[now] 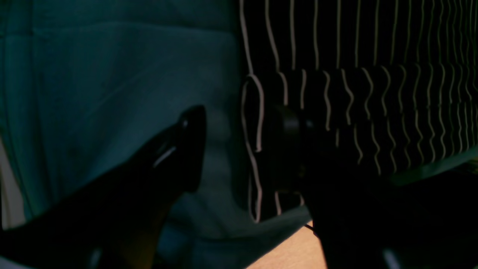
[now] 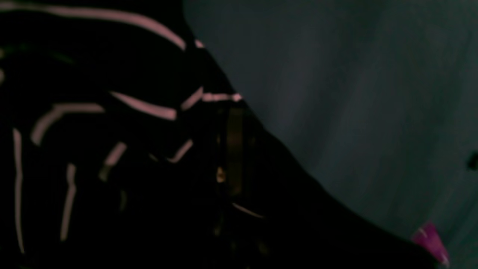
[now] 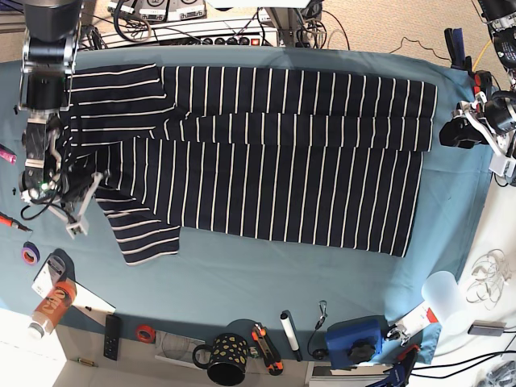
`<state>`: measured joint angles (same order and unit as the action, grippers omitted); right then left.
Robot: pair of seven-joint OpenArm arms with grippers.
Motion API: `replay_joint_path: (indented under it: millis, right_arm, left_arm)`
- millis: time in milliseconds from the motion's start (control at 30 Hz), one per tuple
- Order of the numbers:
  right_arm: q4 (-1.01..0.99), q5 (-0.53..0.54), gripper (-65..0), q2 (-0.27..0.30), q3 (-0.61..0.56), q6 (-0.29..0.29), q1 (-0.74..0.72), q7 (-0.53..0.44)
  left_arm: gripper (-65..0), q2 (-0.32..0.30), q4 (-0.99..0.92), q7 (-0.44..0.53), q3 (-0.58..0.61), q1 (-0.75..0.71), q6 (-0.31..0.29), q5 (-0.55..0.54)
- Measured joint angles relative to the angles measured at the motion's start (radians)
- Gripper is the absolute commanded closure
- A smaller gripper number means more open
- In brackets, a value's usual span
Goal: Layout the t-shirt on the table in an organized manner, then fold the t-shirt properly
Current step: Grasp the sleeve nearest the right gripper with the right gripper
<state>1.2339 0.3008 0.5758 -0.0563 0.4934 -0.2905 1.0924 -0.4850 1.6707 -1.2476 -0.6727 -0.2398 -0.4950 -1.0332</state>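
The t-shirt [image 3: 258, 153] lies spread across the table [image 3: 242, 282], long axis running arm to arm. The right gripper [image 3: 71, 192] is shut at the collar end, so it's nearer. The left gripper [image 1: 239, 149] hangs spread at the hem edge, one finger [image 1: 190, 145] over bare cloth.

Beyond my work surface, the far edge carries a power strip [image 3: 214, 38] and tangled cables on a beige floor [image 3: 379, 24]. Along the near edge I see clutter — a dotted black mug [image 3: 226, 355], a white marker [image 3: 289, 334], a blue device [image 3: 355, 339], a red tape roll [image 3: 144, 332]. Lighting is even, from overhead.
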Motion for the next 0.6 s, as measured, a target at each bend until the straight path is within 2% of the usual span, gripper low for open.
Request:
replay_joint_path:
  millis: [233,400,533,600]
  right_arm:
    - [0.315,0.111,0.0,0.003,-0.004,0.005,0.108,0.117]
    - [0.484,0.201,0.0,0.003,-0.004,0.057,0.202,0.191]
    - [0.564,0.22,0.0,0.003,-0.004,0.074,0.27,0.188]
    - [0.566,0.176,0.0,0.003,-0.004,0.064,0.274,0.15]
  left_arm:
    - [-28.6,0.0,0.0,0.0,0.0,0.0,0.0,0.0]
    - [-28.6,0.0,0.0,0.0,0.0,0.0,0.0,0.0]
    - [-28.6,0.0,0.0,0.0,0.0,0.0,0.0,0.0]
    - [-28.6,0.0,0.0,0.005,0.0,0.0,0.0,0.0]
